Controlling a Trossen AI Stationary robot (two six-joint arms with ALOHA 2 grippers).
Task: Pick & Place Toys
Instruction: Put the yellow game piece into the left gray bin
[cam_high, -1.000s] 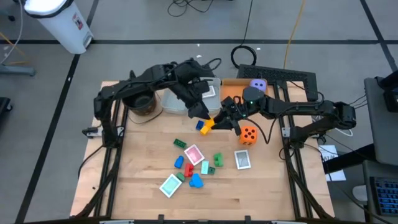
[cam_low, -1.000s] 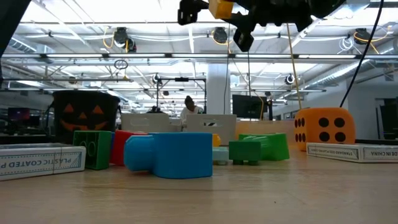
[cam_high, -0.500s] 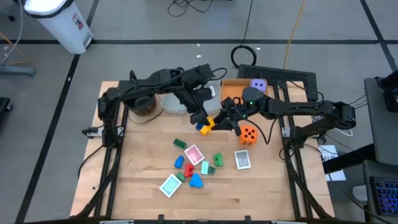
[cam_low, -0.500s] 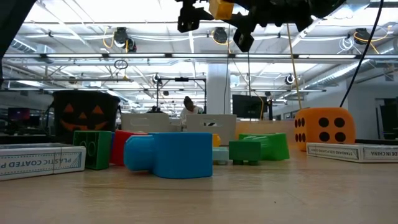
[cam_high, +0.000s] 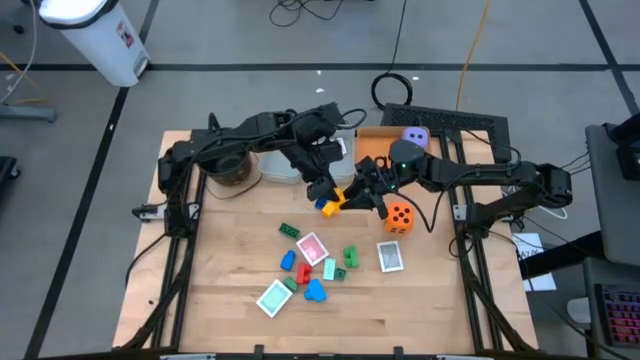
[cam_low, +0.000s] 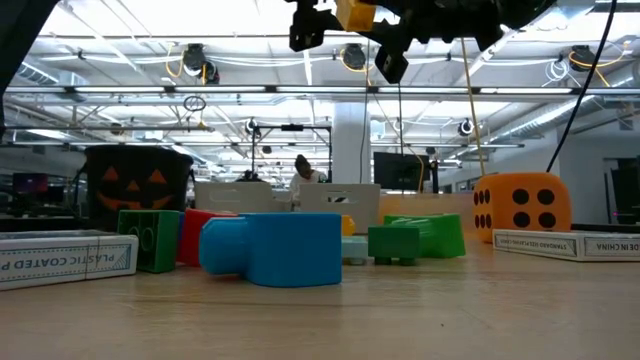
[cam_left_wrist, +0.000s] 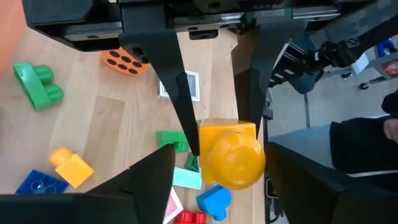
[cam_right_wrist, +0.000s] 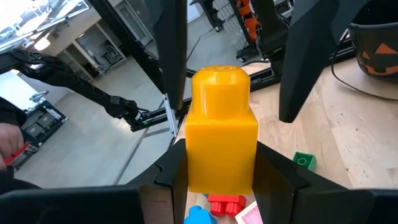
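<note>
Holding the yellow block (cam_right_wrist: 221, 127) in the air above the table's middle, the right gripper (cam_high: 350, 193) keeps its jaws closed on it. The left gripper (cam_high: 322, 187) has moved closer, its jaws wide around the block, narrowing slightly: a handover seems near.

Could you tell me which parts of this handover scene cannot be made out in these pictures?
- Low view: both grippers and the yellow block are cut off by the top edge.
- High view: the arms overlap the yellow block, hiding the grip.
- High view: playing card faces too small.
</note>
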